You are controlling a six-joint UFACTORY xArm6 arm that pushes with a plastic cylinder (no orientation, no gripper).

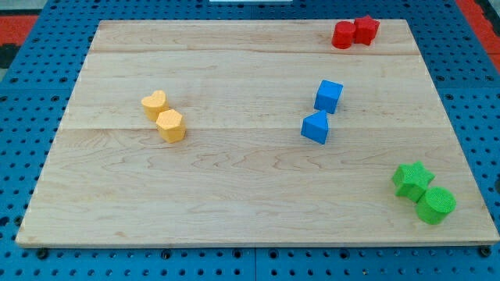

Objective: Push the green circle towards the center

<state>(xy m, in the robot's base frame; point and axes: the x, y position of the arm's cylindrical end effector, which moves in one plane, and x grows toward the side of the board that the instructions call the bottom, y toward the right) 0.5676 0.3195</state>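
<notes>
The green circle (436,205) lies near the board's bottom right corner, touching a green star (412,179) just up and to its left. Neither the rod nor my tip shows in the camera view, so I cannot place the tip relative to the blocks.
A blue cube (329,96) and a blue triangular block (316,127) sit right of centre. A yellow heart (154,104) and a yellow hexagon (170,125) touch at the left. A red cylinder (342,35) and a red star (365,29) touch at the top right. The wooden board (234,195) lies on blue pegboard.
</notes>
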